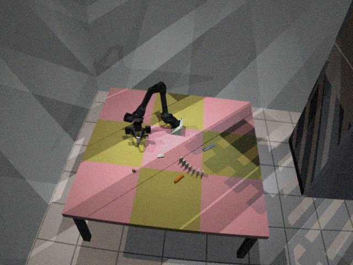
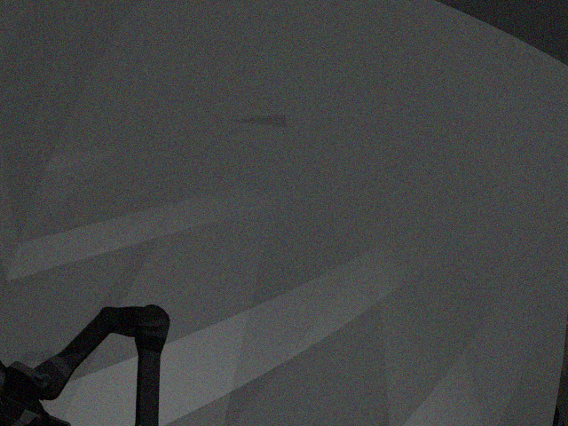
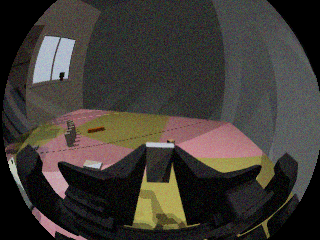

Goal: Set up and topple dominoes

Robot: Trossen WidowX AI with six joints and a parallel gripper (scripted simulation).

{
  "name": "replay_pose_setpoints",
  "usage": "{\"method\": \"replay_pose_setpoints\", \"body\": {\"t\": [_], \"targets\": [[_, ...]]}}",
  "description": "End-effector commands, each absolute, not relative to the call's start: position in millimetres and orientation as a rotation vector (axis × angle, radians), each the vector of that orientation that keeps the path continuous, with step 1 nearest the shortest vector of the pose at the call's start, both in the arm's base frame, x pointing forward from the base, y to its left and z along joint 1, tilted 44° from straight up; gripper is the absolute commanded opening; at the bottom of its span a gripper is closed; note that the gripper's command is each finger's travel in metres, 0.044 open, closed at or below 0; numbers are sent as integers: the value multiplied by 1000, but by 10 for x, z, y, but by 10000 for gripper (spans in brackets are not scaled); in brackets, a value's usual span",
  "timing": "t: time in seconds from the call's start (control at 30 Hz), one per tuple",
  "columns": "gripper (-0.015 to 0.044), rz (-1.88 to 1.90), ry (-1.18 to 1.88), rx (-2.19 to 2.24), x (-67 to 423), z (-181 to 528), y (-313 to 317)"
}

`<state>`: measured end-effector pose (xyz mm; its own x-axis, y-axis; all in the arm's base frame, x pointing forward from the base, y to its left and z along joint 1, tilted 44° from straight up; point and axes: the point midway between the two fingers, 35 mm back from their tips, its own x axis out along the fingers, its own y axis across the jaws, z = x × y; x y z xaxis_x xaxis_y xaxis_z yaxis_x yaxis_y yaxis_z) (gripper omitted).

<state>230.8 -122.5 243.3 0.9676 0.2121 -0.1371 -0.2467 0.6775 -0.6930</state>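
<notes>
The jaws are closed on a small domino [image 3: 159,162], which seems light, stiff and easy to tip, so holding its upper part across the thin faces looks safest.

Seven standing dominoes [image 1: 191,167], one lying domino, one held in the jaws, one orange stick [image 1: 178,178].

On the worktop [image 1: 94,196] the domino row [image 1: 191,167] stands at frame centre. A flat domino [image 1: 160,155] lies to its left, a stick [image 1: 178,178] just below, a slab [image 1: 208,147] upper right. The arm's base [image 1: 177,130] sits above; the jaws, upper left, hold a domino [image 3: 160,160].
</notes>
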Motion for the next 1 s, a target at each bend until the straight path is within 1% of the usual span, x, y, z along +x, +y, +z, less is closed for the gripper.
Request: {"method": "replay_pose_setpoints", "body": {"t": [0.0,0.4,0.97], "targets": [[107,260,39,-794,2299,2438,-1219],[107,260,40,-794,2303,2425,-1235],[107,259,46,-790,2369,2036,-1628]]}}
